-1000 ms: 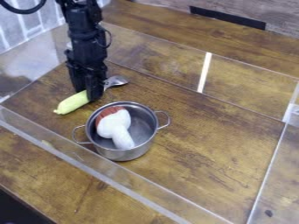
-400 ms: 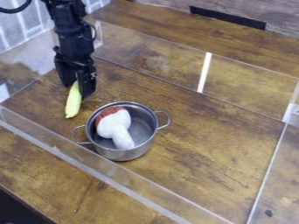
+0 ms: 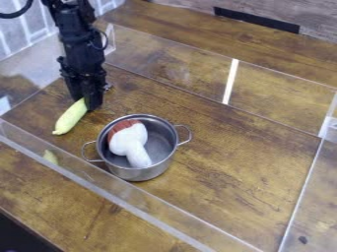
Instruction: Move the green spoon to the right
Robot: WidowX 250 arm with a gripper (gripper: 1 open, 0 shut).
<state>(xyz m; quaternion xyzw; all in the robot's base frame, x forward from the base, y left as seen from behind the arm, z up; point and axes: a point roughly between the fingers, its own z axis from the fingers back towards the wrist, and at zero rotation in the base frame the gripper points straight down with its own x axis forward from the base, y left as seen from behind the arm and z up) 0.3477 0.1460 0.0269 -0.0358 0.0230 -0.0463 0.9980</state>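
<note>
One spoon (image 3: 70, 117), one pot (image 3: 137, 146) and one gripper (image 3: 87, 98) are on view, with one white-and-red item (image 3: 129, 142) inside the pot. The spoon's handle is yellow-green, thick, smooth and rounded; its bowl end is hidden by the gripper. It lies on the table (image 3: 237, 167) beside the pot. Whether the black gripper is open or closed cannot be told. The pot is round, shiny metal with two loop handles; the table is brown, grained wood.
</note>
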